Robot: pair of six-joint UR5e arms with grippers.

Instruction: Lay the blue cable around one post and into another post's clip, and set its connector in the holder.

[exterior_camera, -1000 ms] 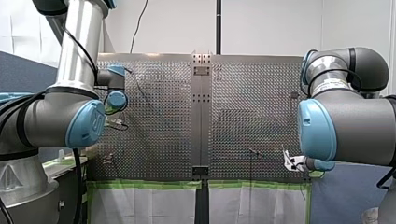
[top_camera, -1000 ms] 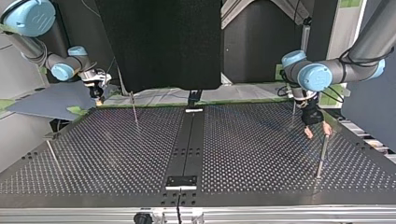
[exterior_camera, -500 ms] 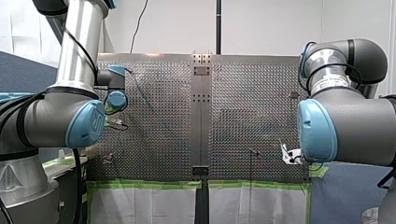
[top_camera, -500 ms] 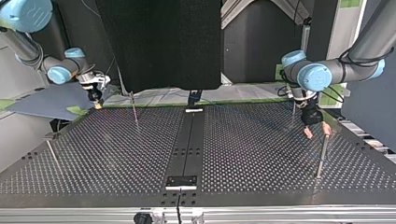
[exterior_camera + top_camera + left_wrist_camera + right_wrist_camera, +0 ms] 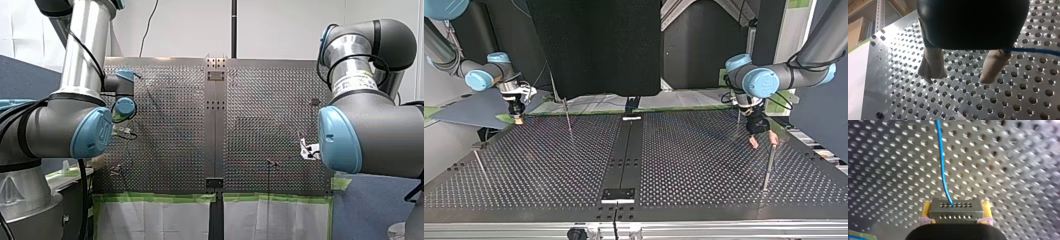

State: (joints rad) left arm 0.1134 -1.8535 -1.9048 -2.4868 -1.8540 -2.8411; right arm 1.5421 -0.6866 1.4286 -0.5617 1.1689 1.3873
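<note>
My right gripper is shut on a grey connector with two rows of holes, its yellow pads on either side. The blue cable leaves the connector and runs ahead over the perforated plate. In the top view my right gripper hangs at the table's far left edge. My left gripper stands open just above the plate, its beige fingers holding nothing. The blue cable passes beside one finger. In the top view my left gripper is at the right, by a post.
Thin posts stand on the table in the top view: one at the back left, one at the near left, one just in front of my left gripper. A black strip runs down the middle to a small black plate.
My right arm has swung toward the top view's left with the connector, and has risen in the front view. My left arm has stayed still.
</note>
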